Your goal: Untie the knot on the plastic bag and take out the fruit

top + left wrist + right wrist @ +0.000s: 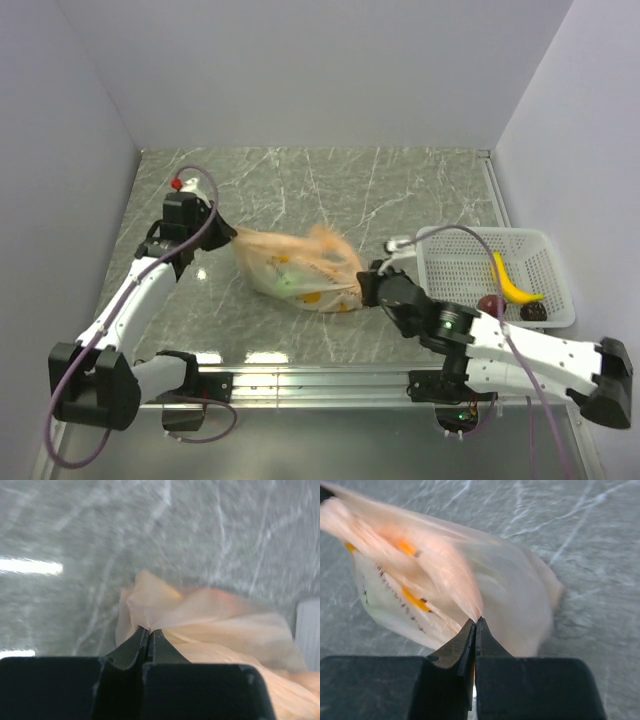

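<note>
Where the two black fingers of the left hand [148, 630] meet, I find them pressed together on a pinched fold of the thin, translucent, pale orange plastic carrier bag [210, 615], at its left end. The right hand [476, 621] is likewise closed tight, its tips nipping a ridge of film at the opposite end. Neither hand holds anything else.

From the top view, the bag hangs over the middle of the grey marbled desk [400, 190], drawn out between the two hands. Fruit [412, 600] shows only as a greenish patch through the film, so I judge the contents are not yet out. The knot I cannot pick out with confidence: a crumpled, bunched area sits on the upper side of the bag, but blur in both wrist views prevents me from saying whether the strips are tied or loose.

To the right stands a white mesh plastic basket [470, 230], holding a yellow banana [515, 285] and two dark pieces, apart from the bag.

Assessment: the step in hand is the opening of the bag, with both ends gripped for a spreading pull. The next move calls for locating the tie, regripping one strip end near it, and drawing gently; a hard pull risks tearing the film or tightening the tie.
</note>
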`<state>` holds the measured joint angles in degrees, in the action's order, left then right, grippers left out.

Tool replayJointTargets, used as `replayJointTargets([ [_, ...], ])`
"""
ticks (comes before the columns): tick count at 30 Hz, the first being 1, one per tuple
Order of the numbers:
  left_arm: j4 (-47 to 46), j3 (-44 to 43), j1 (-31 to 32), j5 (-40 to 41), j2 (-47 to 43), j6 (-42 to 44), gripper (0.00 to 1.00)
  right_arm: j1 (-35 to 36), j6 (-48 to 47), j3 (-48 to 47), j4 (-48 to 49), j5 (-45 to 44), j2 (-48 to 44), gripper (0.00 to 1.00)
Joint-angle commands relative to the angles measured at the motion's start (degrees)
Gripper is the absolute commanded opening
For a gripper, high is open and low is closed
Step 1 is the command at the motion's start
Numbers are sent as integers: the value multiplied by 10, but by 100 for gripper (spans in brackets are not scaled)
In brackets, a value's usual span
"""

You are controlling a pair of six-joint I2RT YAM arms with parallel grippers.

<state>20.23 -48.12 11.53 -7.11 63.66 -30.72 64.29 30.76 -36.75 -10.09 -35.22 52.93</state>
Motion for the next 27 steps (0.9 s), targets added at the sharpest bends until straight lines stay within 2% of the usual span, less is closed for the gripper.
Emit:
replayJointTargets([
  [1,-71,-37,-70,-34,28,-40,1,-4,35,73,28,-82,-97,0],
  [4,-104,-60,-72,-82,56,-68,1,-4,42,148,134,-61,-150,0],
  [5,-111,-73,-72,-97,65,-74,14,-3,35,156,186,-43,-154,0],
  [7,-125,-83,-70,-126,65,-74,30,-3,31,159,216,-27,-137,0],
  [8,-126,-87,-68,-136,55,-73,47,-3,24,145,223,-21,-122,0],
  [10,-113,-85,-58,-131,32,-68,69,-5,22,112,218,-9,-65,0],
  [11,-106,-74,-54,-118,1,-63,87,-4,21,104,221,-4,-47,0],
  [13,-72,-50,-29,-74,-59,-60,99,-2,23,96,246,16,1,0],
  [15,-51,-24,3,-30,-101,-67,99,-2,27,97,264,29,16,0],
  [16,-38,-9,46,-7,-120,-76,99,-2,30,97,273,31,22,0],
  [19,-43,80,129,54,-189,-141,99,-2,33,91,287,41,44,0],
  [21,-48,110,159,97,-226,-192,99,-4,33,85,287,44,57,0],
  [24,-59,155,203,137,-241,-218,99,-1,27,77,290,49,65,0],
  [27,-75,163,224,142,-199,-214,98,0,26,81,293,49,70,0],
])
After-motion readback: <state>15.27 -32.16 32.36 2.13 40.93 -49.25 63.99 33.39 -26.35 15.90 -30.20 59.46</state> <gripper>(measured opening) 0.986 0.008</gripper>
